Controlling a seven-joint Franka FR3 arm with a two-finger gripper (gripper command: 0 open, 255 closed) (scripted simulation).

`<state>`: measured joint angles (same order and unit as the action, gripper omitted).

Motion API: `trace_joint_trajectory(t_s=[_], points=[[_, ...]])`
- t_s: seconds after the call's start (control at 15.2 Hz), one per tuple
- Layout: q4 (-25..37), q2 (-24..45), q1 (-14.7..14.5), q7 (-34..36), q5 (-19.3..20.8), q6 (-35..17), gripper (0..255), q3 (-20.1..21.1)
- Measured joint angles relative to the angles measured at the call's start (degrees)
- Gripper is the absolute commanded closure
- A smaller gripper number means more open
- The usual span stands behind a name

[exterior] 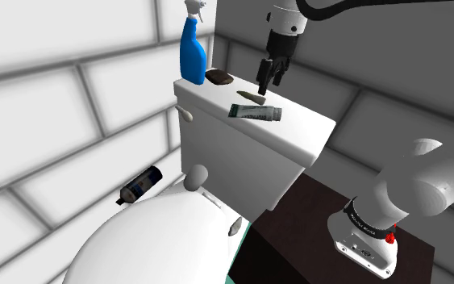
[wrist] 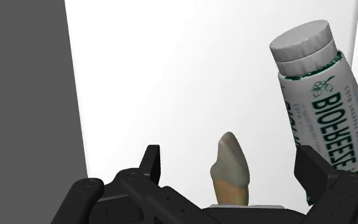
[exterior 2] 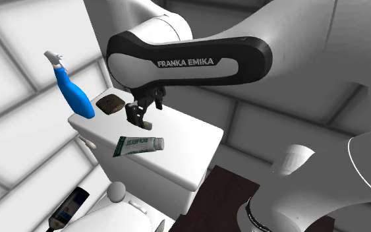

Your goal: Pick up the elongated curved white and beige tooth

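Black two-finger gripper (exterior: 267, 85) hangs with fingers spread just above the flat white toilet tank lid (exterior: 301, 129).
The elongated, curved white and beige tooth (wrist: 231, 167) lies on the lid between the two fingers, neither of which touches it. A green-and-white tube with a grey cap (wrist: 317, 95) lies just beside it. A blue spray bottle (exterior: 193, 52) and a dark brown oval lump (exterior: 218, 78) sit farther along the lid.
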<state>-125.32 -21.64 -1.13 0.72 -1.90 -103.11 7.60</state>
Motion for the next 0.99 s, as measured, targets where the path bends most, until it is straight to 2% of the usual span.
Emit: trace_joint_trajectory(t_s=[0.2,0.66,0.73,0.99], points=[[2.16,4.03,-0.07,1.27,1.57,-2.66,0,1.3],[-1.58,5.42,-0.15,1.79,1.91,-7.92,0,1.71],[-1.79,5.51,-0.18,1.89,1.91,-8.23,255,1.77],[-1.79,5.35,-0.43,1.96,1.23,-8.65,255,2.08]])
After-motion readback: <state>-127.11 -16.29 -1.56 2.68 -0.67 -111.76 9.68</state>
